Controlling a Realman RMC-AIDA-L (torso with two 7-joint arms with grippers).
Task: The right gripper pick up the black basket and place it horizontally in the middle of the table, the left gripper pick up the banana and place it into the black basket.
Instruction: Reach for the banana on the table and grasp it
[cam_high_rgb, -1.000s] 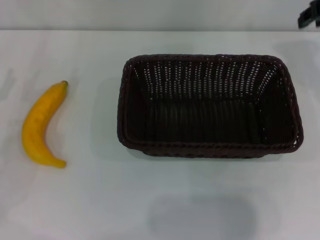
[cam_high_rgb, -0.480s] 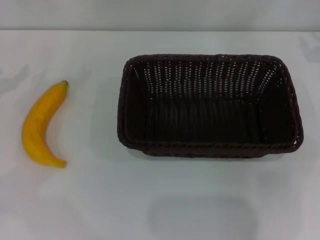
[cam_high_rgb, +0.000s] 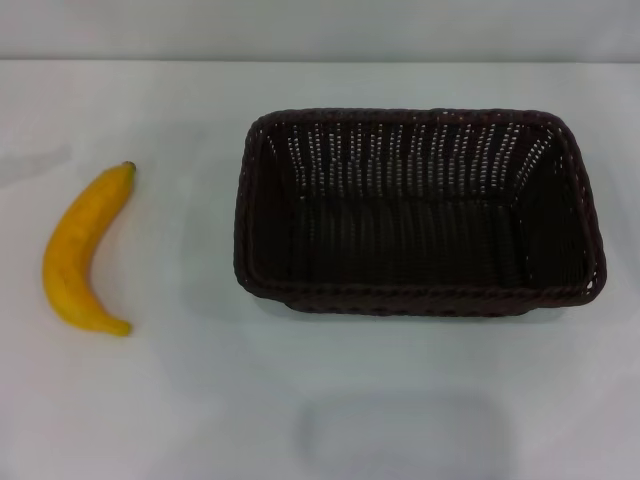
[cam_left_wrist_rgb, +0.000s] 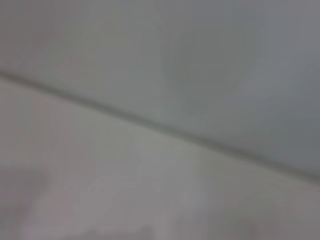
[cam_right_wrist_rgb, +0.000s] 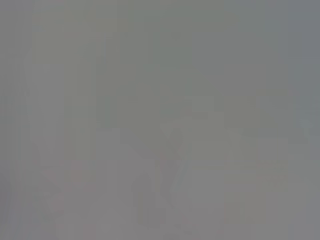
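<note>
The black basket (cam_high_rgb: 420, 212) lies horizontally on the white table (cam_high_rgb: 320, 400), right of centre, open side up and empty. The banana (cam_high_rgb: 82, 251) lies on the table at the left, apart from the basket, its dark stem tip pointing to the far side. Neither gripper shows in the head view. The left wrist view shows only a bare pale surface with a thin dark line across it. The right wrist view shows only a plain grey blur.
The table's far edge (cam_high_rgb: 320, 62) meets a pale wall. A faint grey shadow (cam_high_rgb: 405, 435) lies on the table in front of the basket.
The right gripper, seen at the far right corner a second ago, has left the view. The basket and the banana have not moved.
</note>
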